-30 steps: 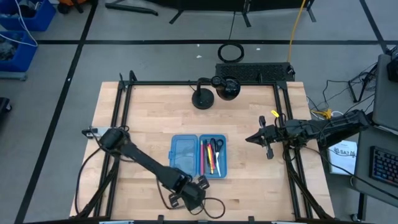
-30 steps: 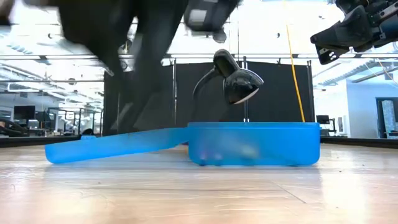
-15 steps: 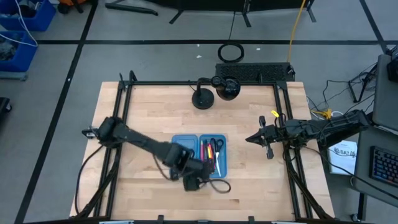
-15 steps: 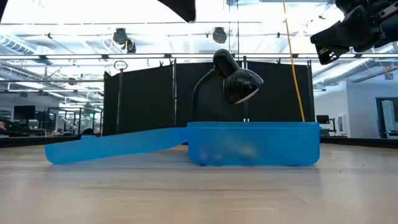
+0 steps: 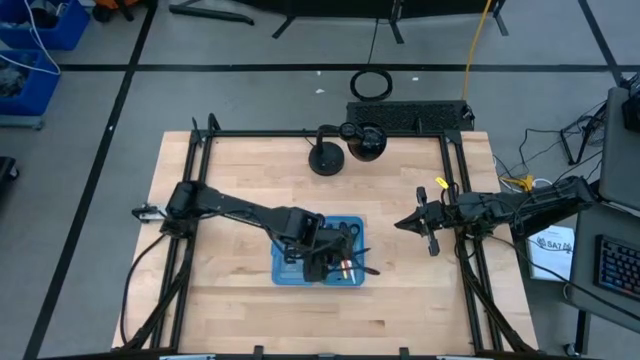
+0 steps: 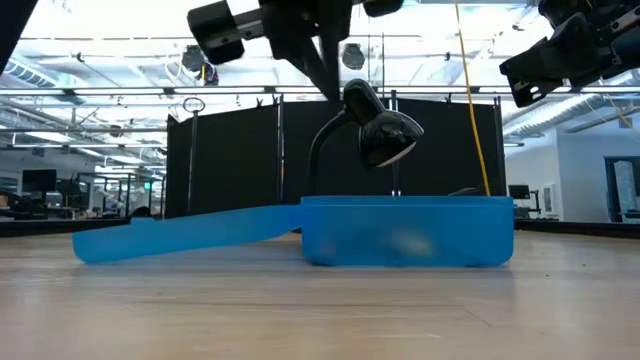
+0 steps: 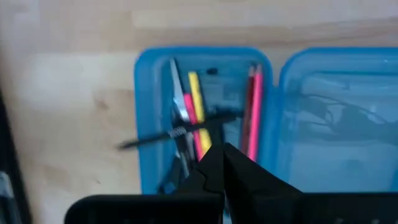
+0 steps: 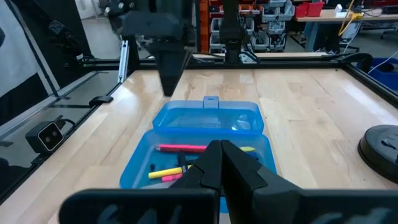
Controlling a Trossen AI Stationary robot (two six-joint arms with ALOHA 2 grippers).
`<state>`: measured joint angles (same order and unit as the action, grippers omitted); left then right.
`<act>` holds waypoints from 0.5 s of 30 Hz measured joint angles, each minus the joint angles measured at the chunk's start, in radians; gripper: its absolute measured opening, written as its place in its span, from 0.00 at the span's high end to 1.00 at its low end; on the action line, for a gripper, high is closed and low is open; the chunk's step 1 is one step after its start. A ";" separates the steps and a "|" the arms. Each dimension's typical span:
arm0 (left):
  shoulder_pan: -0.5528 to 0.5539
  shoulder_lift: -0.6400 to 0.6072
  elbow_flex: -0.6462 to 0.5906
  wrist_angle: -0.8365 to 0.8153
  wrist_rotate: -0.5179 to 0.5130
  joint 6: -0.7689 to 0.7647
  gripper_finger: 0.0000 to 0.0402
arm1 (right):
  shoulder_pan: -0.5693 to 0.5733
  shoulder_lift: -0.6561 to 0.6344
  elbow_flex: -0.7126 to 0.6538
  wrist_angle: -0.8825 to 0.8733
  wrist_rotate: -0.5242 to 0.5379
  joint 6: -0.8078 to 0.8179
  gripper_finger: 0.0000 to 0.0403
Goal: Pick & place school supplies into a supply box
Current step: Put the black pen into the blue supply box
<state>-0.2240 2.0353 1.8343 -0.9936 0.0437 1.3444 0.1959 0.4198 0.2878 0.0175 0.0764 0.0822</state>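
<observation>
The supply box [image 5: 320, 252], translucent blue, lies open on the table. Its tray [image 7: 202, 118] holds pink pens [image 7: 254, 106], a yellow pen [image 7: 198, 106] and silver-bladed scissors [image 7: 179, 106]. A black pen [image 7: 180, 130] lies crosswise over them, one end sticking out past the tray's rim. The lid [image 7: 336, 124] lies beside the tray, sloping up to the hinge in the low view. My left gripper [image 7: 221, 152] hangs shut above the tray, pointing down, clear of the pens. My right gripper [image 5: 405, 222] waits shut in the air near the table's right edge.
A black desk lamp [image 5: 345, 148] stands at the far side, behind the box. Black frame rails [image 5: 190, 180] run along the table's left, right and far edges. Bare wood lies on either side of the box and toward the near edge.
My left arm has swung from the table's near edge up and toward the far side, and now stands over the box's tray. A black pen now lies across the tray with one end over its rim, where none showed before. My right arm has kept still.
</observation>
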 joint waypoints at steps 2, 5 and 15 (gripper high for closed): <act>-0.003 0.007 0.000 0.010 0.010 0.016 0.99 | 0.000 0.001 0.000 0.000 0.000 0.004 1.00; -0.007 0.013 -0.002 0.041 0.009 -0.091 0.99 | 0.000 0.004 0.000 0.000 0.000 0.006 1.00; -0.142 -0.049 -0.001 0.067 0.117 -0.603 0.99 | 0.001 0.128 0.080 -0.145 0.014 0.106 1.00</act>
<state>-0.3663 1.9860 1.8336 -0.9270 0.1603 0.7419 0.1965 0.5475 0.3676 -0.1279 0.0907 0.1886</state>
